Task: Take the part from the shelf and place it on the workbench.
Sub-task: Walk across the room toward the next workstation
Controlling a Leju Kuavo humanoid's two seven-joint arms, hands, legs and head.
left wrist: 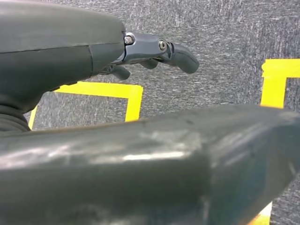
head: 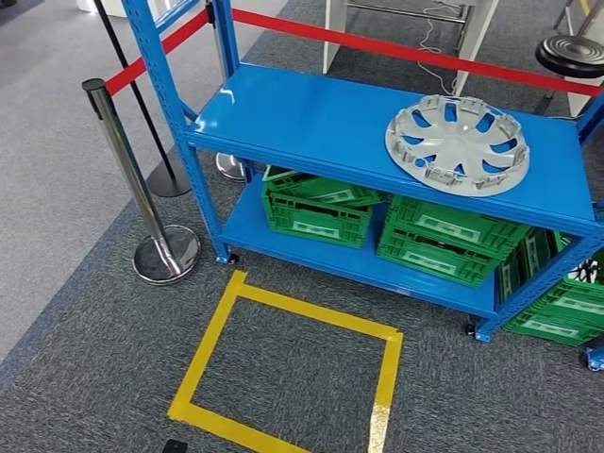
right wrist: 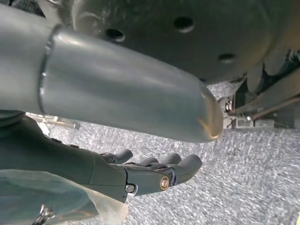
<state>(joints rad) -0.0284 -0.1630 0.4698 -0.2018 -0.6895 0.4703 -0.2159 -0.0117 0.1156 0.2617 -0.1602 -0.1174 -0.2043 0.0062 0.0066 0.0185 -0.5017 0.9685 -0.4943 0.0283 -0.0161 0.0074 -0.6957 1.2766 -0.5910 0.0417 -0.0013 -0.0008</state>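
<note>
The part is a silver wheel cover (head: pixel 457 143) lying flat at the right end of the blue shelf's upper deck (head: pixel 306 118) in the head view. My left hand (left wrist: pixel 155 51) hangs over grey carpet and yellow floor tape, its fingers straight and apart with nothing in them. My right hand (right wrist: pixel 155 173) also hangs over grey carpet, fingers stretched out and holding nothing. Both hands are far from the wheel cover.
Green crates (head: pixel 317 208) stand on the shelf's lower deck, with more (head: pixel 562 302) at the right end. A yellow tape square (head: pixel 285 377) marks the carpet in front of the shelf. A chrome stanchion (head: pixel 135 179) with red belts (head: pixel 399 47) stands to the left.
</note>
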